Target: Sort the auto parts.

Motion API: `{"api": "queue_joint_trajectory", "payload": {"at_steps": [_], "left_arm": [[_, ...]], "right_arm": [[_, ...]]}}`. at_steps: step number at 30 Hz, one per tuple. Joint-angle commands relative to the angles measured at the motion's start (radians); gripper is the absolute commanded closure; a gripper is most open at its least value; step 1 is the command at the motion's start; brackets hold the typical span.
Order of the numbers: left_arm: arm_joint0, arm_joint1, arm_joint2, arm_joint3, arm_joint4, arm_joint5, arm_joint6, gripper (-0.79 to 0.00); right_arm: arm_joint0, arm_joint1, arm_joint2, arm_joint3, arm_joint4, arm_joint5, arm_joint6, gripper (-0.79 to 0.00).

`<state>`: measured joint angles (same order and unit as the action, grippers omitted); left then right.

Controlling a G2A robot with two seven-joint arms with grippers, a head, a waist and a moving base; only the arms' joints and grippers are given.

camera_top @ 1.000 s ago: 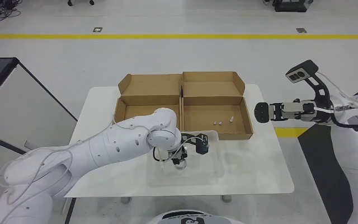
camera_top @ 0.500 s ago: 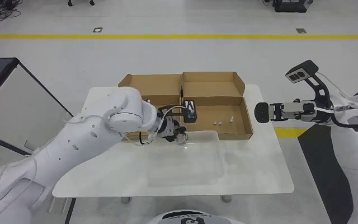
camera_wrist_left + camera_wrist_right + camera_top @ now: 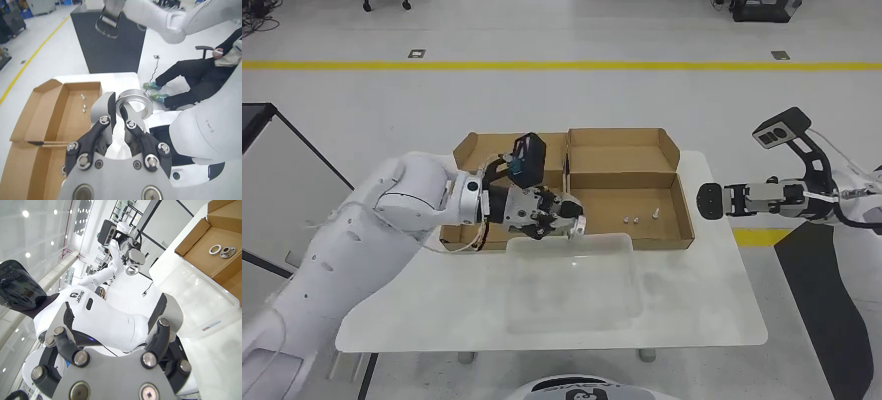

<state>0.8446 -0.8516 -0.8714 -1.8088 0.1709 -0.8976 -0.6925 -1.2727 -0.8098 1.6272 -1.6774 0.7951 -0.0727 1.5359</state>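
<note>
From above, my left arm hides the left box. My right wrist view shows a ring and a flanged part lying in it. The right box holds small bolts. My left end effector is clenched on a metal collar, held over the boxes' front edge beside the clear tray. My right end effector is released at the right edge of the counter.

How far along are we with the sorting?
Done: small bolts lie in one cardboard box; a ring and a flange lie in a second box. In hand: the left gripper holds a metal collar above the table. Left: placing it; the right gripper is open beside the table.
</note>
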Motion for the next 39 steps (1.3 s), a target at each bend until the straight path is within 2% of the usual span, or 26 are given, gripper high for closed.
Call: {"api": "queue_joint_trajectory", "payload": {"at_steps": [1, 9, 12, 17, 21, 24, 33, 39], "left_arm": [[-0.008, -0.002, 0.008, 0.016, 0.009, -0.012, -0.01, 0.0], [-0.008, -0.002, 0.008, 0.016, 0.009, -0.012, -0.01, 0.0], [0.015, -0.006, -0.022, 0.013, -0.04, -0.002, 0.106, 0.0], [0.029, -0.018, -0.078, 0.008, -0.066, -0.056, 0.282, 0.0], [0.034, -0.034, -0.066, 0.019, -0.125, -0.115, 0.377, 0.0], [0.034, -0.049, -0.041, -0.007, -0.207, -0.115, 0.434, 0.0], [0.055, -0.084, -0.054, -0.078, -0.397, -0.115, 0.475, 0.0], [0.076, -0.108, -0.105, -0.076, -0.443, -0.115, 0.386, 0.0]], "right_arm": [[0.0, 0.0, 0.0, 0.0, 0.0, 0.0, 0.0, -0.785], [0.0, 0.0, 0.0, 0.0, 0.0, 0.0, 0.0, -0.785], [0.0, 0.0, 0.0, 0.0, 0.0, 0.0, 0.0, -0.785], [0.0, 0.0, 0.0, 0.0, 0.0, 0.0, 0.0, -0.785], [0.0, 0.0, 0.0, 0.0, 0.0, 0.0, 0.0, -0.785], [0.0, 0.0, 0.0, 0.0, 0.0, 0.0, 0.0, -0.785], [0.0, 0.0, 0.0, 0.0, 0.0, 0.0, 0.0, -0.785], [0.0, 0.0, 0.0, 0.0, 0.0, 0.0, 0.0, -0.785]]}}
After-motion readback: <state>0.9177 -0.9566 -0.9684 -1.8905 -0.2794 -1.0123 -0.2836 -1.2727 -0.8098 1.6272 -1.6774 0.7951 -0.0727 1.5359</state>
